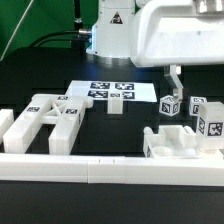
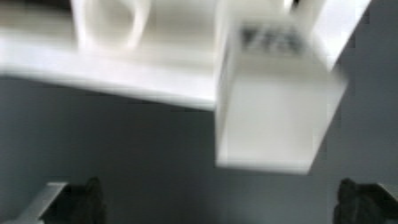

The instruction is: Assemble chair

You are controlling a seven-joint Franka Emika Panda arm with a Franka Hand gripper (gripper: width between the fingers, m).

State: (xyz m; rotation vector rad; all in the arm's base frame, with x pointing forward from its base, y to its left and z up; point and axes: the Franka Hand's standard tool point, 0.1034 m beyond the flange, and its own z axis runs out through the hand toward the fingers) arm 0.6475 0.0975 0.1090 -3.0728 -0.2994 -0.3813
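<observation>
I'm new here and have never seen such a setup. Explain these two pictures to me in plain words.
The white machine is a robot arm. One picture comes from a camera standing off the arm; the blurry one from a camera on its wrist, looking past its two fingers. On the dark table lie loose white chair parts: a ladder-like frame on the exterior view's left, small tagged blocks and a blocky piece on its right. The flat tagged sheet is the marker board; a long white bar runs along the front. The fingers stand open and hold nothing.
</observation>
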